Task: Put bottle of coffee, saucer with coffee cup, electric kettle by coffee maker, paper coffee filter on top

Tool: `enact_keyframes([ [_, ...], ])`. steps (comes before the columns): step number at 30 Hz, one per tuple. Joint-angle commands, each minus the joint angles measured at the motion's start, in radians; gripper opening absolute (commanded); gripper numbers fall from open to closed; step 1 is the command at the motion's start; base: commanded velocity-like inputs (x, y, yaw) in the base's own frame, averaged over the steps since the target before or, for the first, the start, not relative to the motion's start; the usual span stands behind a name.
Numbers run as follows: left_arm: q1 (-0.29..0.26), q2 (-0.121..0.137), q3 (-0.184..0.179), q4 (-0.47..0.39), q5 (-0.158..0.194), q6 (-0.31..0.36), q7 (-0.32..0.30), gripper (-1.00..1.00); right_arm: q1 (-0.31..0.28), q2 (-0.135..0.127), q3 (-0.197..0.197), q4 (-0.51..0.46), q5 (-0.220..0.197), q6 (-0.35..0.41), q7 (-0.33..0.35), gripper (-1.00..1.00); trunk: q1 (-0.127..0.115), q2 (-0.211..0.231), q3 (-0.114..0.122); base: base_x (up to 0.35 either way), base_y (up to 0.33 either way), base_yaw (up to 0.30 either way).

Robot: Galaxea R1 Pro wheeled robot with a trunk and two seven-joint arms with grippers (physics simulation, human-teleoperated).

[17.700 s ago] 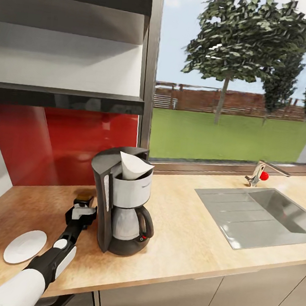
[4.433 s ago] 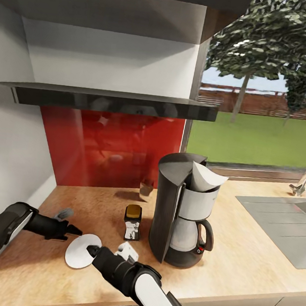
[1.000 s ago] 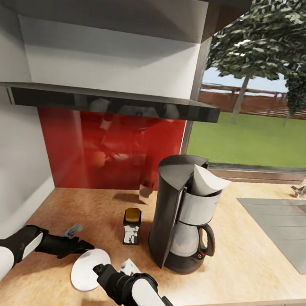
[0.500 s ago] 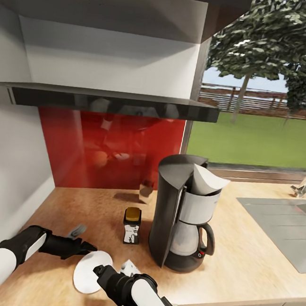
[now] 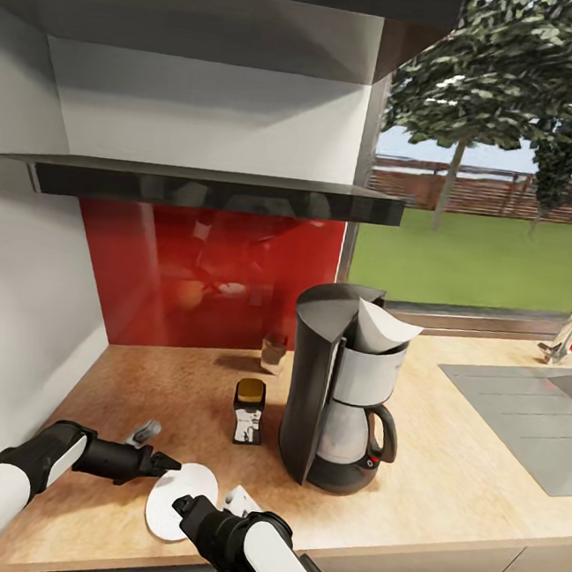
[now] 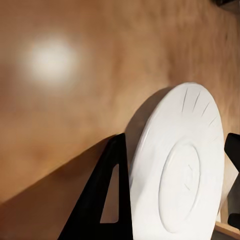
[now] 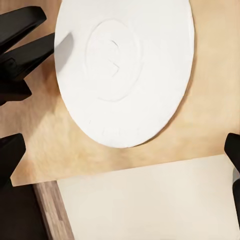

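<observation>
The white saucer (image 5: 177, 500) lies tilted near the front edge of the wood-grain kitchen countertop (image 5: 476, 485), left of the coffee maker (image 5: 341, 390). My left gripper (image 5: 169, 466) is shut on the saucer's (image 6: 175, 160) rim, one finger on each face. My right gripper (image 5: 181, 505) hovers open just above the saucer (image 7: 122, 65), its fingers (image 7: 10, 155) spread wide. A white paper coffee filter (image 5: 385, 328) sits in the top of the coffee maker. The bottle of coffee (image 5: 249, 411) stands upright just left of the machine.
The glossy black kitchen shelf (image 5: 217, 191) hangs above a red backsplash. A small brownish object (image 5: 272, 353) stands by the backsplash. The steel sink (image 5: 529, 411) and tap (image 5: 564, 340) are at the right. The counter's front edge (image 7: 125, 172) runs close by the saucer.
The saucer has shifted slightly toward the coffee maker with my left gripper still on its rim. My right gripper stays over it. The whole view has moved a little.
</observation>
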Motion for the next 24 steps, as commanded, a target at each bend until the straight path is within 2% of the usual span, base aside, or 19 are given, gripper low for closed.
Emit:
enact_keyframes([
  [1,0.000,0.001,-0.029,0.044,-0.022,-0.002,0.004,1.00,-0.001,0.000,0.000,-0.001,-0.003,0.003,-0.005,1.00,0.001,-0.002,-0.003,0.000,0.000,0.000],
  [12,-0.001,0.003,-0.026,0.044,-0.022,-0.002,0.004,1.00,-0.001,0.006,-0.001,0.014,-0.001,0.002,-0.004,1.00,0.001,-0.002,-0.003,0.000,0.000,0.000],
  [16,-0.002,0.001,-0.025,0.043,-0.023,-0.002,0.004,1.00,-0.001,0.024,-0.004,0.044,0.000,0.002,-0.003,1.00,0.001,-0.002,-0.003,0.000,0.000,0.000],
  [24,-0.002,0.003,-0.026,0.042,-0.022,-0.002,0.005,1.00,-0.001,0.024,-0.007,0.080,0.002,0.002,0.003,1.00,0.001,-0.002,-0.003,0.000,0.000,0.000],
])
